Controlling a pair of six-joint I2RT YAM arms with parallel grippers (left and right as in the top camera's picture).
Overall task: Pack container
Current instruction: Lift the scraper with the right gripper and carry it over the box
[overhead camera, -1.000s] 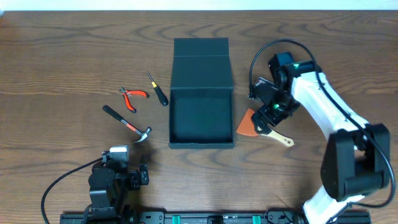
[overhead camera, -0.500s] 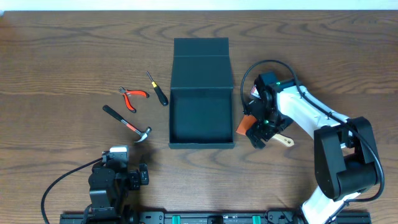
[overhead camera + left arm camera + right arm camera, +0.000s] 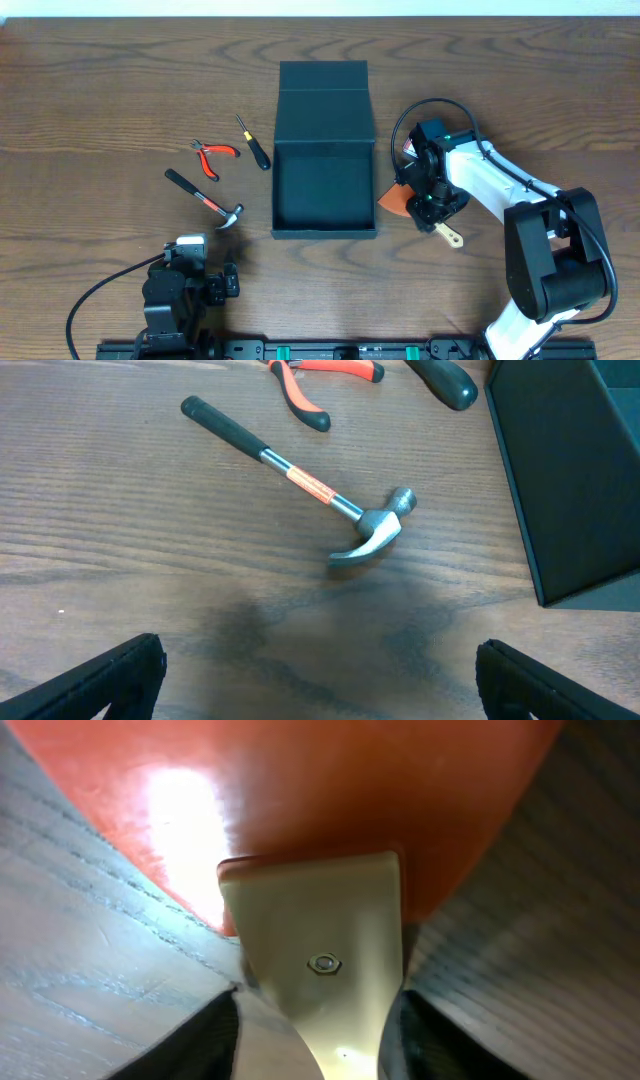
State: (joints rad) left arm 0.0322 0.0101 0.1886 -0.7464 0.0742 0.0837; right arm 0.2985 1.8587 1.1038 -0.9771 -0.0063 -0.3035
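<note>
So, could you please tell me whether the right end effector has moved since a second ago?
Yes. The right end effector has come down and now sits over the orange scraper.

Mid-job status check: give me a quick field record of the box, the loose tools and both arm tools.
container: matte dark square cardboard box, lid open, nothing inside
left of box: orange-handled pliers, black-handled screwdriver, steel claw hammer
right of box: orange scraper with cream handle, on table
left tool: open, holding nothing
right tool: fingers flank scraper handle; grip unclear
</note>
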